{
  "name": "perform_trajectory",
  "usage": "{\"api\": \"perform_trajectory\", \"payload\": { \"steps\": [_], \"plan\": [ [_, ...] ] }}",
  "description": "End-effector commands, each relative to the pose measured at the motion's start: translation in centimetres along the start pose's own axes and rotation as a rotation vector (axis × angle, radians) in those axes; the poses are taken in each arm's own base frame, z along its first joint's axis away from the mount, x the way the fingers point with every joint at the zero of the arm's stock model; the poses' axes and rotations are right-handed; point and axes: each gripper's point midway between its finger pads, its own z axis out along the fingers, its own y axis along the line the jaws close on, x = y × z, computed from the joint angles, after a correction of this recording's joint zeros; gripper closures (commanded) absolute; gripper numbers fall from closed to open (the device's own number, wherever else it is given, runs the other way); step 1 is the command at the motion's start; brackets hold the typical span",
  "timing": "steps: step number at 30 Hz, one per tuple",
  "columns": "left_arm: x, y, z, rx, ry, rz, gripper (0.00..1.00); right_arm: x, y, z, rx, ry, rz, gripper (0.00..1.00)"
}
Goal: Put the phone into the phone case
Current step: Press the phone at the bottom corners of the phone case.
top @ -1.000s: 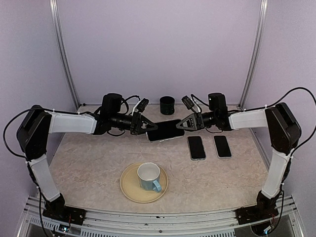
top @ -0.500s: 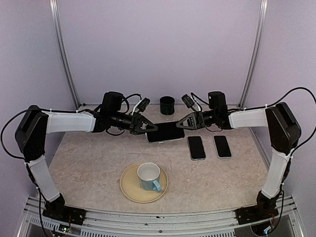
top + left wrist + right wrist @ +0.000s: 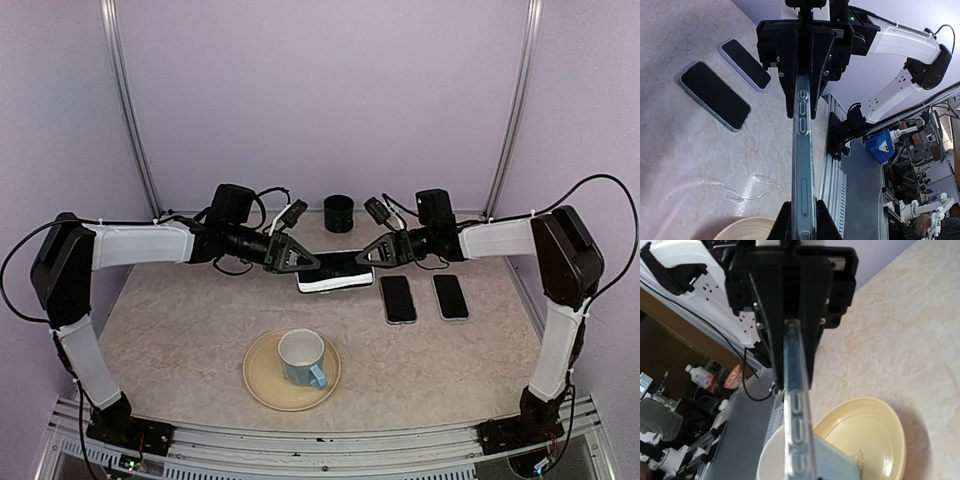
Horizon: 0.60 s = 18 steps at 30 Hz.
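Top external view is showing me the clear phone case (image 3: 335, 274) hanging above the table (image 3: 180, 320) toward the back, spanning the gap between the two arms. The left claw (image 3: 312, 265) is pinching its left short end. The right claw (image 3: 360, 258) is pressed together on its right short end. So the case's long axis is running left to right, straight from one claw to the other, with its broad face tilted toward the front. Both wrist views are agreeing: each is looking along the thin side edge of the case, button bumps showing, to the opposite claw clamped at the far end.

I am reading the upper face of the case as dark, which suggests the phone (image 3: 338, 264) is sitting in it, but I cannot tell whether it is fully seated. Neither arm is nearer; each is holding one end, so any pressing-in would have to work along that shared axis.

An inner phone (image 3: 398, 298) and an outer phone (image 3: 451, 296) are lying flat on the table under the right arm, side by side but apart, with their long axes pointing away from the arm bases.

A mug (image 3: 302, 355) is standing upright on a plate (image 3: 262, 385) near the front, and its bowl is looking empty. A black cup (image 3: 339, 213) is standing at the back; I cannot see inside it.
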Motion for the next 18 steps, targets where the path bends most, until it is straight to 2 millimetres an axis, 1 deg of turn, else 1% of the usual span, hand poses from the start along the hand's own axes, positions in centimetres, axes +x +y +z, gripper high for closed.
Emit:
{"api": "perform_trajectory", "payload": {
  "steps": [1, 3, 8, 14, 18],
  "plan": [
    [-2.3, -2.4, -0.6, -0.007, -0.049, 0.083, 1.00, 0.2, 1.1, 1.4, -0.054, 0.034, -0.038, 1.00],
    [-2.4, -2.3, -0.6, -0.011, -0.050, 0.081, 0.84, 0.0, 1.1, 1.3, -0.048, 0.030, -0.047, 1.00],
    [-2.4, -2.2, -0.8, -0.008, -0.056, 0.074, 0.65, -0.9, 1.6, 1.0, -0.025, 0.006, -0.088, 1.00],
    [-2.5, -2.4, -1.5, 0.010, -0.078, 0.064, 0.52, -1.9, 2.6, -0.2, -0.018, -0.037, -0.104, 1.00],
    [-2.4, -2.2, -1.9, 0.013, -0.090, 0.049, 0.48, -2.2, 3.4, -0.9, -0.020, -0.059, -0.121, 1.00]
  ]
}}
